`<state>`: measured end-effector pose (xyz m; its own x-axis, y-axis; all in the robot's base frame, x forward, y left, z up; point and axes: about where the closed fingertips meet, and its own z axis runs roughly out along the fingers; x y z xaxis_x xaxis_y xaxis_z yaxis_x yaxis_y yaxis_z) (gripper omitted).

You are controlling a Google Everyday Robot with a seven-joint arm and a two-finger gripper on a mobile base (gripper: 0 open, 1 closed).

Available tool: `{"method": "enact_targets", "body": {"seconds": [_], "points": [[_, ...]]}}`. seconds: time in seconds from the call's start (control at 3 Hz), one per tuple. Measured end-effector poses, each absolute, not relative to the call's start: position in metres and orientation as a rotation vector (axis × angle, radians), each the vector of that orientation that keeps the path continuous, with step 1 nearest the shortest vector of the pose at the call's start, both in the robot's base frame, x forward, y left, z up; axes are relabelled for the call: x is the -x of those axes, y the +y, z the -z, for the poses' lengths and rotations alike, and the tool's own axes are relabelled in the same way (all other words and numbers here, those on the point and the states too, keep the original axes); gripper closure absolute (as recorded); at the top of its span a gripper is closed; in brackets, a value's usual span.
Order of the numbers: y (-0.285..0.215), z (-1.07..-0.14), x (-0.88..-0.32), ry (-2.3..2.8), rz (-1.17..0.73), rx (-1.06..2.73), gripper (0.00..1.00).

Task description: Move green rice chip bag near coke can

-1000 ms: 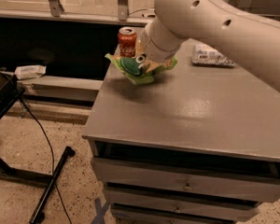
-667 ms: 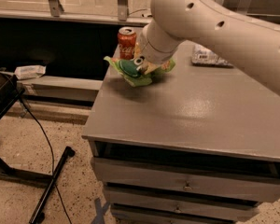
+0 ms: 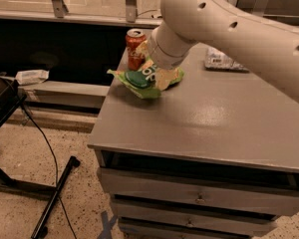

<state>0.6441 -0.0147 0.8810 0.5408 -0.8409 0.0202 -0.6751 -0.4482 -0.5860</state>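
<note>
Your end effector is meeting the green rice chip bag beside the coke can; you cannot tell its grip.

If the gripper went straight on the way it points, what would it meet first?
The green chip bag, right under the gripper at the table's far corner; the coke can stands just behind, depth unclear.

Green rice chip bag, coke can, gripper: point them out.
green rice chip bag (image 3: 137,79): camera view, dark green circle on its front.
coke can (image 3: 134,51): camera view, red side wall.
gripper (image 3: 157,68): camera view, at the bag's top edge, right of the can.
</note>
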Motion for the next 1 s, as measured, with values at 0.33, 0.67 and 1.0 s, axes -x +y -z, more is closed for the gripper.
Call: {"method": "enact_targets", "body": {"seconds": [0.33,0.67,1.0], "points": [[-0.07,-0.904,-0.635,1.335,0.424,2.204,0.0],[-0.147,-0.942,-0.623,1.495,0.42,2.076,0.0],[-0.147,-0.942,-0.623,1.495,0.42,2.076,0.0]]}}
